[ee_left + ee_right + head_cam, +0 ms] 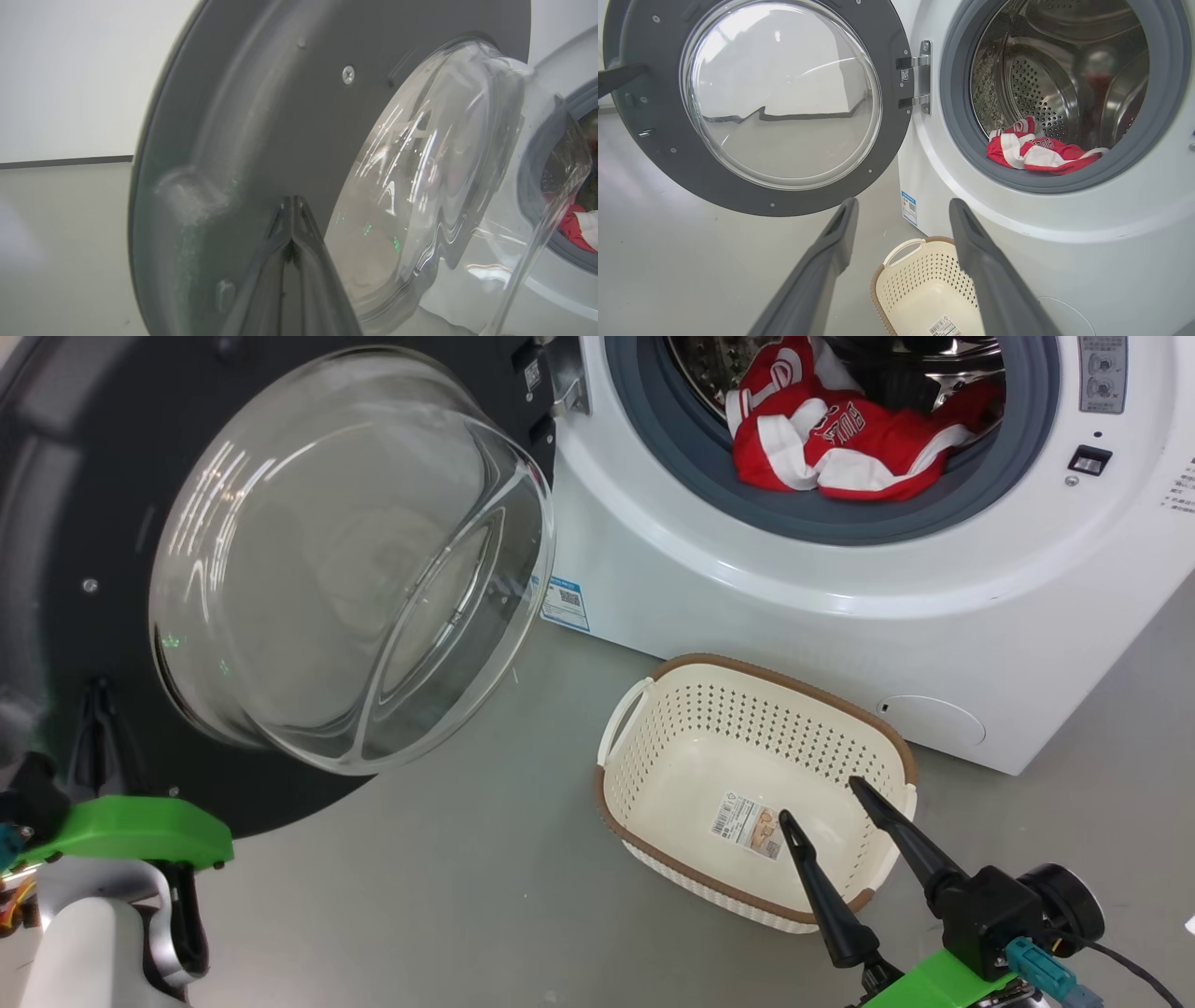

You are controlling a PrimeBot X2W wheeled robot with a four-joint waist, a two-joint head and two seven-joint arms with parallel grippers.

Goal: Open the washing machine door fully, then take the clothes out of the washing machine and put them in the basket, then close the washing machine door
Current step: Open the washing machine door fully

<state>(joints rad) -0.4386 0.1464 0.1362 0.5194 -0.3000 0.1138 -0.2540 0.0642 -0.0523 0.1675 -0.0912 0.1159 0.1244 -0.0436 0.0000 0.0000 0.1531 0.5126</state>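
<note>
Touching the door's [355,560] black frame, my left gripper [292,207] is pinched together. The door stands open; red clothes [840,439] lie inside the washer [747,588]. My right gripper [820,800] hangs spread wide above the basket [775,677].

The left gripper [292,205], fingers together, points at the washing machine door [280,107] just beside its glass bowl [434,163].

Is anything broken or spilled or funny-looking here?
Nothing stands out. The washing machine door hangs open, its glass looks whole, the red clothes lie bunched inside the washing machine, and the basket stands upright on the floor, holding only its label sticker.
</note>
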